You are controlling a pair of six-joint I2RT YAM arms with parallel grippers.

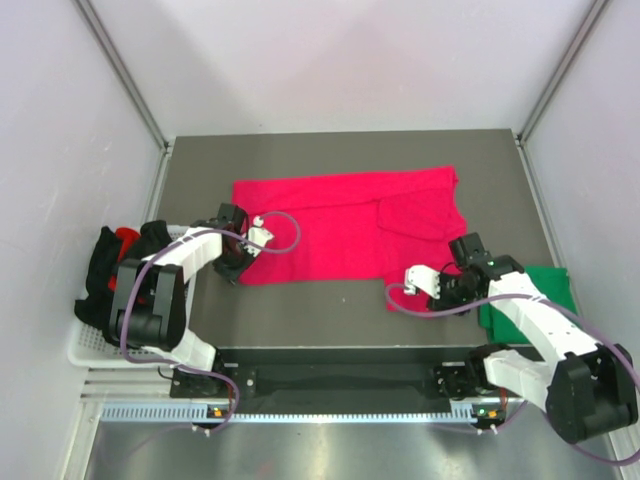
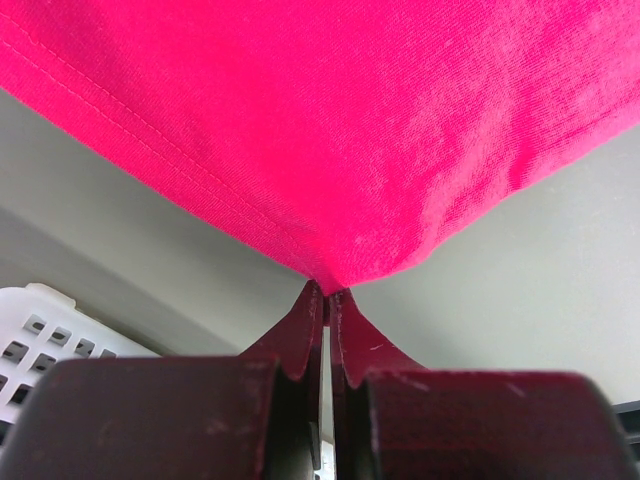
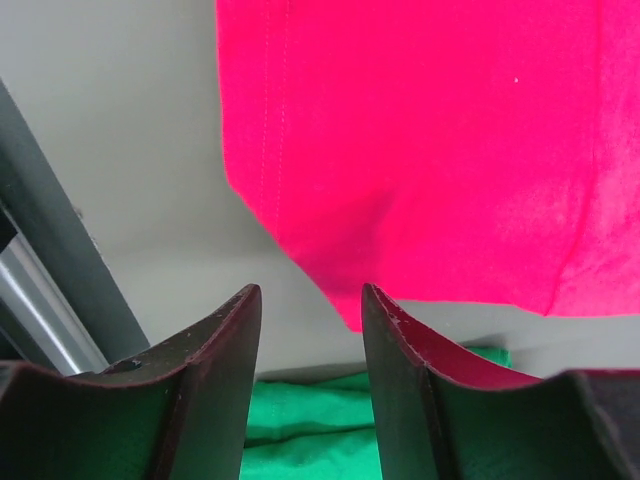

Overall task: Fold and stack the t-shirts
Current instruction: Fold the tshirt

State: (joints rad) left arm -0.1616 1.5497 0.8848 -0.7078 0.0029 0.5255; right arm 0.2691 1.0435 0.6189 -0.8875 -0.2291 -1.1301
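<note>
We see the pink t-shirt (image 1: 340, 225) spread out on the table (image 1: 330, 315). The left gripper (image 2: 325, 292) is clenched on its near-left corner. The right gripper (image 3: 310, 295) is released, jaws apart and empty, just off its near-right corner. The green t-shirt (image 1: 545, 285) lies right of the pink one. The black t-shirt (image 1: 100, 270) and red t-shirt (image 1: 125, 237) sit in the white basket (image 1: 85, 345) left of it.

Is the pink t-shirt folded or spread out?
Mostly spread: the pink t-shirt lies flat across the table, one flap doubled over at its right; the left gripper pinches a corner.
</note>
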